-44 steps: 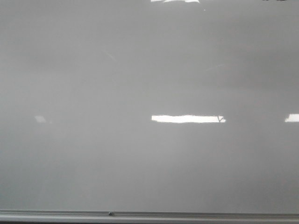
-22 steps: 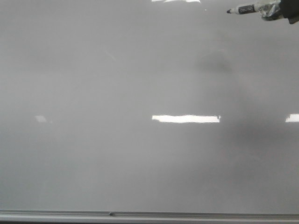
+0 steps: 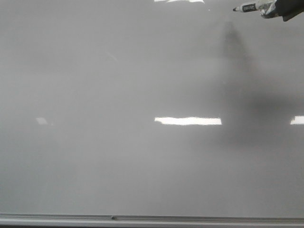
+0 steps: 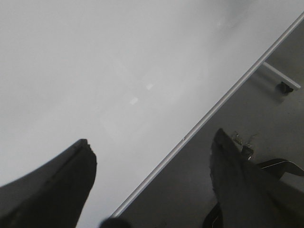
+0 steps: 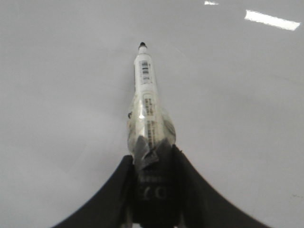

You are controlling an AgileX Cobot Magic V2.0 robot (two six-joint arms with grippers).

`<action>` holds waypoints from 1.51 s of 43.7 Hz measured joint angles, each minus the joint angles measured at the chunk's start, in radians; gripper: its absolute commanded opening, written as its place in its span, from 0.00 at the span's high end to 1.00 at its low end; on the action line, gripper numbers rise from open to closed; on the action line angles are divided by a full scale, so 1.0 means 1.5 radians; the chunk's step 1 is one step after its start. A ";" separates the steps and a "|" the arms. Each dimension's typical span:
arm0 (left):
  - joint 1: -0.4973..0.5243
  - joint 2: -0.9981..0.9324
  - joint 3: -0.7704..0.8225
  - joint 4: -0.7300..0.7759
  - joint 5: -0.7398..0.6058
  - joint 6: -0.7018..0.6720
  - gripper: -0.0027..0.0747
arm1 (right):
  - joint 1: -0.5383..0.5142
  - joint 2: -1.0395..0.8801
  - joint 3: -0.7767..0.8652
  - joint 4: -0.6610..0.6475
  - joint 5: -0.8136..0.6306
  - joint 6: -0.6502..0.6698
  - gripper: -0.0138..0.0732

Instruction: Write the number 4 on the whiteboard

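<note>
Right gripper (image 5: 151, 178): jaws clamped on marker (image 5: 145, 90), taped in; light, stiff, best held mid-barrel.
Whiteboard (image 3: 118, 156): directly beyond the marker tip, seemingly not yet touched; glossy, pale grey, hard, slippery, unmarked.
Left gripper (image 4: 152, 180): jaws apart, empty, board edge between them.

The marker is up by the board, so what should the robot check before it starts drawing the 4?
1. Marker gripped firmly by right gripper: ok.
2. Cap off, black tip showing: ok.
3. Tip touching the whiteboard: cannot tell.
4. Board bare where the 4 goes: ok, no strokes visible.
5. Room below the tip for the long stroke: ok, the marker sits near the board's upper right.
6. Left gripper out of the way: ok, open near the board's bottom edge.
</note>
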 measured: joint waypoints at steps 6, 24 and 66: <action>0.000 0.000 0.000 0.000 0.000 0.000 0.33 | 0.005 0.029 -0.002 0.000 0.008 0.000 0.92; 0.000 0.000 0.000 -0.001 0.000 0.000 0.33 | 0.043 0.060 -0.005 -0.010 0.087 -0.024 0.92; 0.000 0.000 0.000 -0.001 0.000 0.000 0.33 | -0.003 0.108 -0.006 -0.022 0.125 -0.025 0.92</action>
